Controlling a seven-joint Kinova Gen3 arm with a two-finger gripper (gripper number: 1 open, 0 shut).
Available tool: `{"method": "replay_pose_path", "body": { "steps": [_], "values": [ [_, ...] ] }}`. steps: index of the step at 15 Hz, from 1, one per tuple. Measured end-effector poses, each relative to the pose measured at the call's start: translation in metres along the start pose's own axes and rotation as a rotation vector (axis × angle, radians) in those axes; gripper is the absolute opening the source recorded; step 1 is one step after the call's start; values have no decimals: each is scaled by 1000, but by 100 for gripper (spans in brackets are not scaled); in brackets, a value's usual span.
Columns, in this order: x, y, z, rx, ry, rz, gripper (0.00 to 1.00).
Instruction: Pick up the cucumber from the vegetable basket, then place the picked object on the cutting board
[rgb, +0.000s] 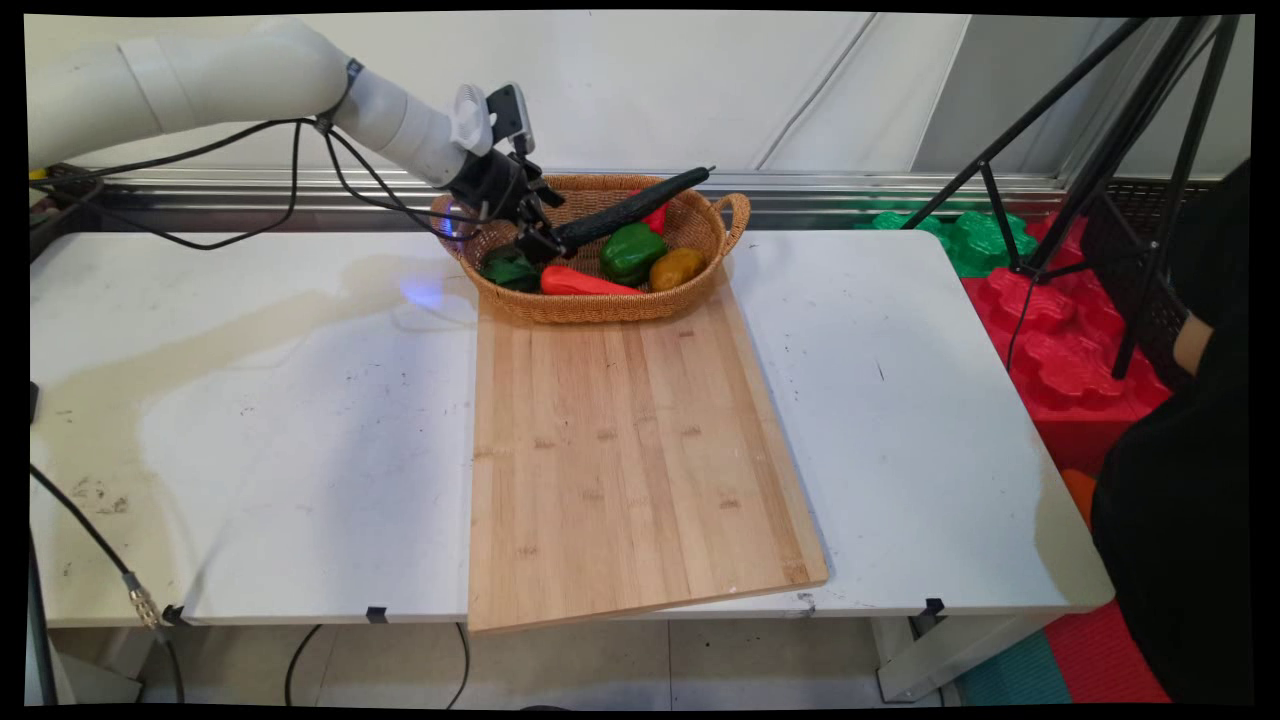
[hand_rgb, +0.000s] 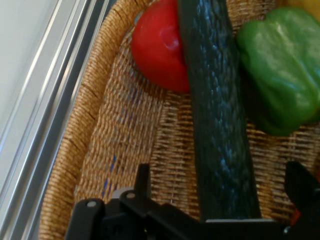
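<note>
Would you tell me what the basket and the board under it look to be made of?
The basket looks like woven wicker or rattan: tan, matte, strands visibly interlaced. The cutting board looks like bamboo or laminated wood: pale parallel strips with node marks, smooth finish.

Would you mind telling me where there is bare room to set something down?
The cutting board is bare in front of the basket, as is the table on either side. The basket is crowded with peppers, and the gripper is open around a cucumber there.
</note>
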Motion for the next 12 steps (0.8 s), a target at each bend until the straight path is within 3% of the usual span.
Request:
{"method": "replay_pose_path", "body": {
  "steps": [5,6,12],
  "values": [
    [1,-4,14,1,-9,2,100],
    [2,-5,16,-1,-9,3,0],
    [2,-6,22,-7,-6,1,0]
  ]
}}
